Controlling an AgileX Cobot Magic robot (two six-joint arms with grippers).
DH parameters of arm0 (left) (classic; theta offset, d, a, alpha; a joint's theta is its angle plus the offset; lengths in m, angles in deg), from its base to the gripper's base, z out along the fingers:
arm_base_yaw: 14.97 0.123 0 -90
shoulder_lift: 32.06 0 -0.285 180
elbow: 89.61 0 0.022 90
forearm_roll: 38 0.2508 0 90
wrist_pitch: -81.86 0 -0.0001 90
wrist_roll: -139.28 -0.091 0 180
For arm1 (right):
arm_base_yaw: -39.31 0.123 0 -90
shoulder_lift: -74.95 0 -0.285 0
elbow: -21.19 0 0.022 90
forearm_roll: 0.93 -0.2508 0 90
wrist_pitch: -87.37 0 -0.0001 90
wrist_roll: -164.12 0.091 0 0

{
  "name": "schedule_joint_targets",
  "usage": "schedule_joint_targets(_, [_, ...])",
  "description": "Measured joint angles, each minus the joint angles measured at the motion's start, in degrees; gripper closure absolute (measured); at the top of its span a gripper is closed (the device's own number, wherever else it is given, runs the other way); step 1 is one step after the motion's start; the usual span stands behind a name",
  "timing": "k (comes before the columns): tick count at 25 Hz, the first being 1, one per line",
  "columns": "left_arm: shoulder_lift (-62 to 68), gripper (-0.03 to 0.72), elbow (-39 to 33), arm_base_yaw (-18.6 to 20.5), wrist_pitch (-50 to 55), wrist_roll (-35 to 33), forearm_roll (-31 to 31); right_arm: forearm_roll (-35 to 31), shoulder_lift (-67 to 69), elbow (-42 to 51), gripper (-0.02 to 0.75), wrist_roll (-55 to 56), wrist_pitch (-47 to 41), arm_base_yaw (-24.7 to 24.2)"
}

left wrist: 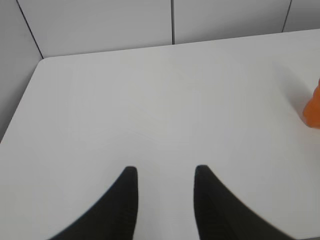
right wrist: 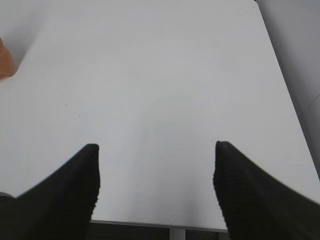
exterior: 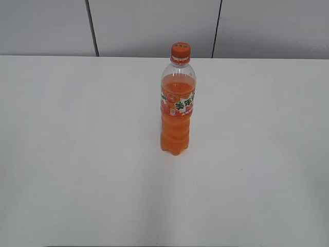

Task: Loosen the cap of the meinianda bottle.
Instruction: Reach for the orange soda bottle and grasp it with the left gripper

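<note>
In the exterior view, the tall clear plastic meinianda bottle (exterior: 178, 110), filled with orange drink, stands upright just right of centre on the plain white bench (exterior: 77, 154), with its small round orange plastic screw cap (exterior: 180, 51) seated on the neck in the frame's upper third. Neither arm appears in that view, so we judge that the task has not yet begun. In the left wrist view, the left hand (left wrist: 165, 172) is released, its two dark fingers parted over bare bench, and an orange sliver of the bottle (left wrist: 312, 110) shows at the right edge. In the right wrist view, the right hand (right wrist: 155, 147) is released more widely, and an orange sliver of the bottle (right wrist: 5, 60) shows at the upper left edge. Both hands stand well apart from the bottle. We judge the bottle, being nearly full, to be fairly heavy and stable on its base, yet its thin walls will yield under squeeze and its smooth label band may slip. We recommend holding the ribbed lower body or the label waist with one hand to resist rotation, and closing the other hand squarely on the stiff cap, whose small diameter leaves little margin for misalignment. Excess clamping on the body could force liquid upward once the seal breaks.
</note>
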Motion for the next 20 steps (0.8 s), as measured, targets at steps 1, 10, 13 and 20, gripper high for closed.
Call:
schedule_joint_targets(1, [0.0,0.445,0.0,0.0,0.0,0.0,0.0,0.0,0.0,0.0,0.205,0.0,0.0,0.0])
schedule_joint_targets(10, [0.0,0.445,0.0,0.0,0.0,0.0,0.0,0.0,0.0,0.0,0.205,0.0,0.0,0.0])
schedule_joint_targets(13, [0.0,0.445,0.0,0.0,0.0,0.0,0.0,0.0,0.0,0.0,0.205,0.0,0.0,0.0])
schedule_joint_targets(20, [0.0,0.445,0.0,0.0,0.0,0.0,0.0,0.0,0.0,0.0,0.205,0.0,0.0,0.0])
